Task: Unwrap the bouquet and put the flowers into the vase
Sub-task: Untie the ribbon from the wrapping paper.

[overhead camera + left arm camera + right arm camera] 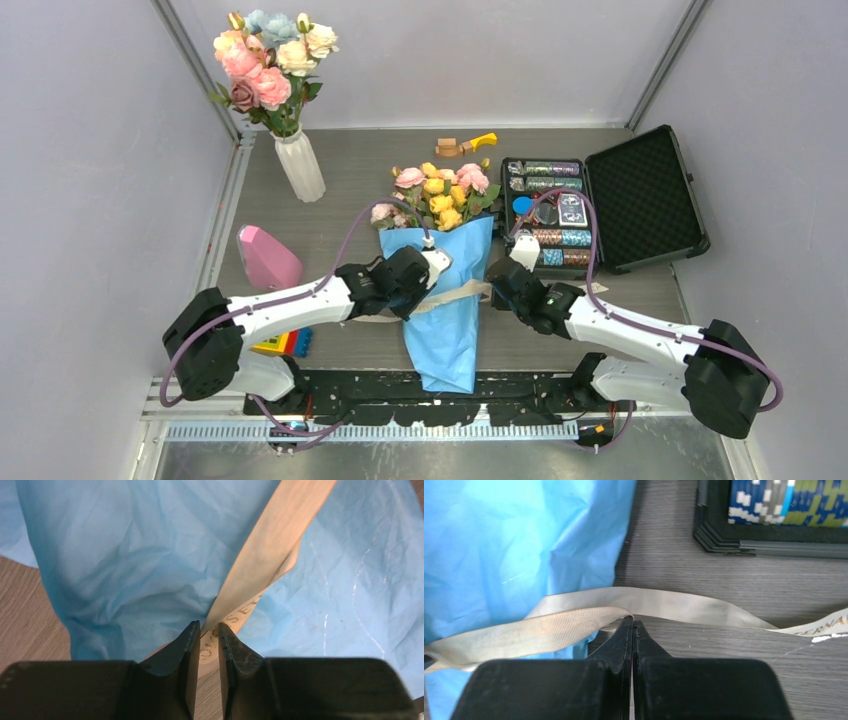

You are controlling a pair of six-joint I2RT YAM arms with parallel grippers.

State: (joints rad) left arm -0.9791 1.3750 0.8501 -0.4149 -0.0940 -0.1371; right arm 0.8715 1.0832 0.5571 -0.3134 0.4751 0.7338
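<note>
The bouquet [445, 300] is laid flat at the centre of the top view, with its flowers [440, 195] toward the top and the wrap's point toward the bottom edge. It is still bound by the ribbon [460, 293]. The ribbon is about to be pinched on the left side by the left gripper [209, 630], whose jaws are set narrowly around it. The right gripper [632, 622] is closed, its tips at a ribbon fold on the right; whether that fold is caught cannot be told.

If the ends are pulled unevenly, the whole bouquet could be dragged sideways, since nothing pins it down. The thin ribbon could also slip out, or the paper be torn.

The vase [300, 165], at upper left, is already filled with larger blooms [265, 60], so little room is likely left. The open case [640, 200], at right, holds rows of chips.
</note>
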